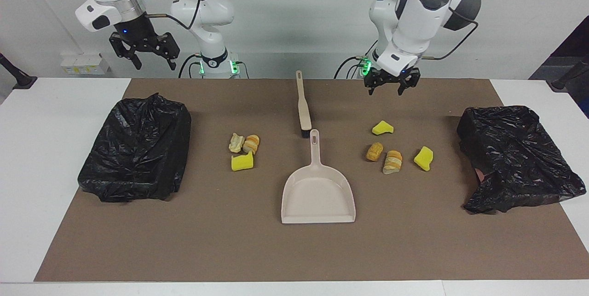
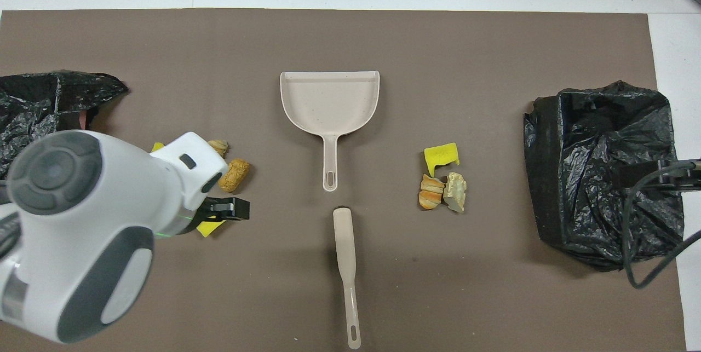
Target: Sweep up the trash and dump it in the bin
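White tabletop (image 1: 55, 148) carries a brown mat (image 1: 294, 250) that covers most of the working area.

Left gripper (image 1: 391, 85) hangs above the mat on the left arm's side, over ground right beside the nearest yellow sponge chunk; its fingers stand apart and hold nothing. Right gripper (image 1: 145, 52) is raised high above the right arm's end of the table, near the bagged bin there, fingers spread wide and empty.

Beige brush (image 1: 303, 107) lies flat at the mat's centre, handle toward the robots, dark bristle end just beside the dustpan handle. Beige dustpan (image 1: 318, 192) lies flat farther from the robots than the brush, its open lip pointing away from them, its pan empty.

Trash lies in two clusters, one on each side of the dustpan handle:
- Toward the left arm's end: two yellow sponge chunks (image 1: 382, 127) and two tan-orange bread-like pieces (image 1: 392, 161), loosely spaced.
- Toward the right arm's end: one yellow sponge chunk (image 1: 242, 161), one striped bread piece and one pale crumbly piece (image 1: 236, 142), packed close together.

Two bins lined with crumpled black bags stand at the mat's ends, one at the left arm's end (image 1: 515, 158) and one at the right arm's end (image 1: 138, 148).
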Available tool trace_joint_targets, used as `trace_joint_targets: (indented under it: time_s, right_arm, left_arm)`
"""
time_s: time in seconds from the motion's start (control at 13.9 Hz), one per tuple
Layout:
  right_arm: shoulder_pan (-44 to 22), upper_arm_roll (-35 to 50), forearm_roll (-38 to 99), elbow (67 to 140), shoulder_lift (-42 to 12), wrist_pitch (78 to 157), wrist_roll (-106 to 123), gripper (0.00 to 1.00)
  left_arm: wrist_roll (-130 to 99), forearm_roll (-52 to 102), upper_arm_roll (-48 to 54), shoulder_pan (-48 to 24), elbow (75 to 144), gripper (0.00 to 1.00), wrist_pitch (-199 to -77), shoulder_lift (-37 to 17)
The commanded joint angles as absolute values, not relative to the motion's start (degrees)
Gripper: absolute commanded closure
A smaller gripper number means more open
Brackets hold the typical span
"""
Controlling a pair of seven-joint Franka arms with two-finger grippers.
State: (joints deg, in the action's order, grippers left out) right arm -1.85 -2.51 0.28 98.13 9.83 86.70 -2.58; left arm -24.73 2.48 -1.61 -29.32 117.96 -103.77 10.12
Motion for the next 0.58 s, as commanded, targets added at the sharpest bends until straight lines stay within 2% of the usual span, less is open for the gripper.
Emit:
trace_joint_targets:
  time_s: [0.0, 0.14, 0.5]
  right_arm:
    - [-0.97, -2.2, 0.35, 98.79, 10.46, 86.57, -0.62, 0.0]
    - [-0.97, -2.2, 0.35, 98.79, 10.46, 86.57, -0.62, 0.0]
    - [-0.97, -2.2, 0.35, 98.79, 10.46, 86.57, -0.62, 0.0]
  left_arm:
    - [-34.5, 2.64, -2.55, -36.8, 123.73, 0.0, -108.36, 12.48]
    - [-39.69, 2.64, -2.55, -42.42, 127.42, 0.0, -112.22, 13.18]
    - [-47.98, 2.64, -2.55, -55.96, 138.67, 0.0, -128.54, 10.2]
